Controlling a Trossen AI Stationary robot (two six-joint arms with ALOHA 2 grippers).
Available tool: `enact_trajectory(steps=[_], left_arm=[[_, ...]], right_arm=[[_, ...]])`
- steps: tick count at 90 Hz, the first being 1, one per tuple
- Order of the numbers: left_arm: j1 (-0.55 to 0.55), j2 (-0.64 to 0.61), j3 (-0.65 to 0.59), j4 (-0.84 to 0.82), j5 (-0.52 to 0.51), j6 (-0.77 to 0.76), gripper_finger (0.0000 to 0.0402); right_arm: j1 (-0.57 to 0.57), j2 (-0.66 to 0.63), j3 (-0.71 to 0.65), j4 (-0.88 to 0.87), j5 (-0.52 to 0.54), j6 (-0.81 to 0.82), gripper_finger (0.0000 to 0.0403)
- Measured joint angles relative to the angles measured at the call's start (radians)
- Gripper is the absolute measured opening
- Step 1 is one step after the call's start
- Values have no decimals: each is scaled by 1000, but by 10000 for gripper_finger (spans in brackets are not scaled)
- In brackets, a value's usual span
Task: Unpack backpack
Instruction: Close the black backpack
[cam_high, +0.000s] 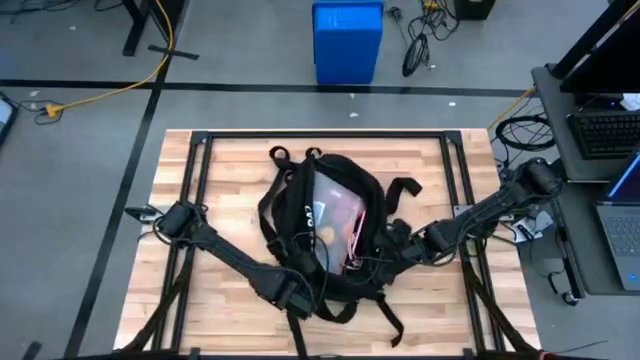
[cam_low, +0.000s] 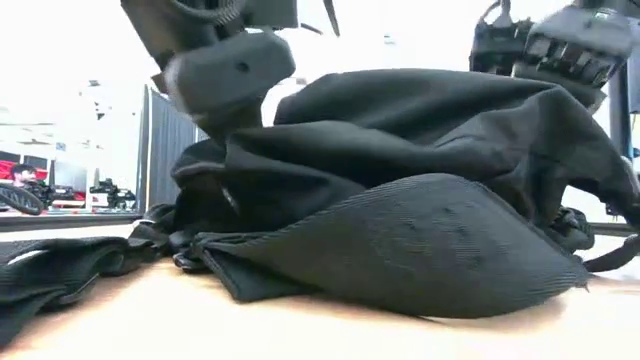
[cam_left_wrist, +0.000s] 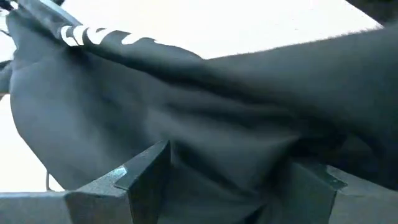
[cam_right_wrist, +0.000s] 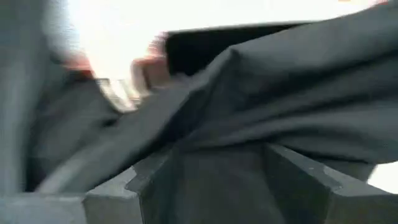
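On the wooden slatted table (cam_high: 200, 310), the large black soft fabric backpack (cam_high: 330, 225) lay slumped at mid-table, its long axis running away from the near edge and its mouth pulled open to show pink and pale contents (cam_high: 338, 215) inside. The left jaws (cam_high: 292, 290) sat at the bag's near left corner; in the left wrist view they stood spread, with black cloth bunched in the gap between them, though whether they gripped it could not be told. The right jaws (cam_high: 405, 243) pressed in at the bag's right flank, a little farther back; the right wrist view showed them likewise spread around a fold of dark fabric, with the bright opening just beyond the tips. The bag therefore lay directly ahead of both pairs of jaws and between them, each arm closing in from its own side. The right jaws appeared the nearer to the open mouth and the contents. Beyond the table, a blue plastic bin (cam_high: 348, 40) stood on the grey floor.
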Motion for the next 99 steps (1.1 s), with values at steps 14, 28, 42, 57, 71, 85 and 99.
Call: enact_trajectory(steps=[14,28,42,57,71,85,99], left_arm=[[43,0,0,-40,-23,44,246],[69,0,0,-185,-44,-13,246],[77,0,0,-324,-115,-106,246],[87,0,15,-342,-144,-110,246],[80,0,52,-340,-156,-82,246],[57,-16,94,-340,-174,-51,246],[17,-55,126,-341,-176,-54,246]], right_arm=[[5,3,-51,280,-21,-73,222],[19,34,-51,393,-65,-97,222],[26,85,-51,495,-94,-120,222],[22,154,-51,662,-106,-166,222],[7,204,-52,837,-114,-257,222],[-28,225,-20,878,-120,-361,222],[-46,209,53,736,-146,-531,222]])
